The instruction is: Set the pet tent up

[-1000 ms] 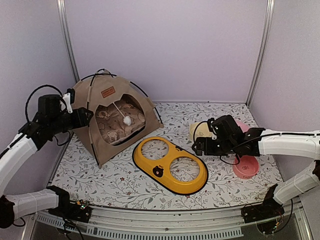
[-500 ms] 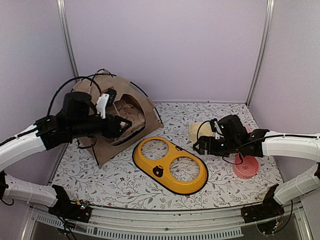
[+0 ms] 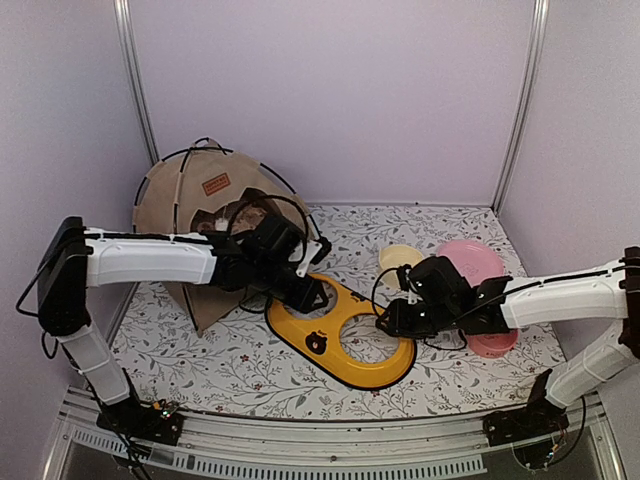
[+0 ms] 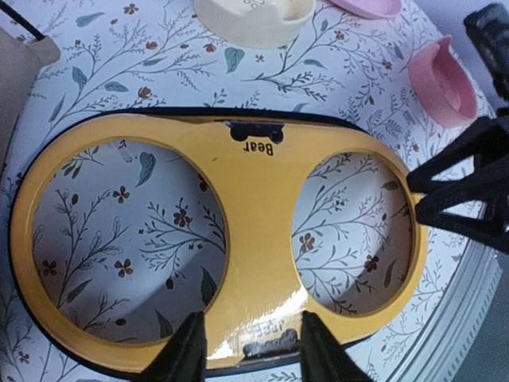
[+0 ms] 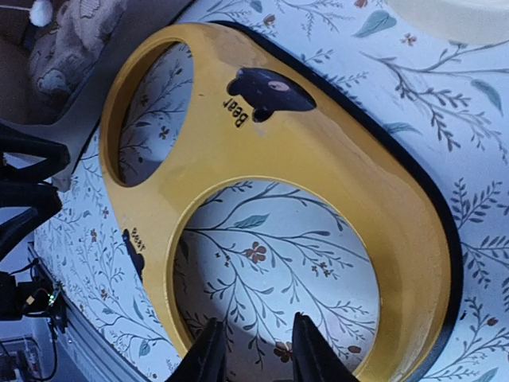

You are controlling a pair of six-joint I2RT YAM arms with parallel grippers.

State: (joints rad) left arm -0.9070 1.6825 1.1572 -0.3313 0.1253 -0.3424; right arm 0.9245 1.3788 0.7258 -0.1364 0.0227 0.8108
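The pet tent (image 3: 195,205) stands at the back left corner of the bench (image 3: 200,370), well apart from only my right tool. It is tan fabric, dome-shaped, arched by thin black poles (image 3: 180,160). A small brown label patch (image 3: 216,184) sits on its front, the writing too small to read. The right wrist view catches its white pompom (image 5: 36,9) and a fleecy cushion (image 5: 75,32) beside it.

My left tool (image 4: 250,318) hovers over the near rim of the one glossy yellow tray (image 4: 262,207), fingers (image 4: 187,354) moderately apart and pinching nothing. The tray is an oval with a black edge and two round holes. The bench's white cloth, printed with leafy sprigs, shows through them. A black bear's head with the word "Bear" is printed on one long rim. A smaller mark on the opposite rim is unreadable.

My right tool (image 5: 256,320) hangs at the tray's other end, fingers (image 5: 208,354) rather narrow, with only cloth showing between them.

Behind lie one cream bowl (image 3: 400,257) and two smooth pink dishes (image 3: 470,260).
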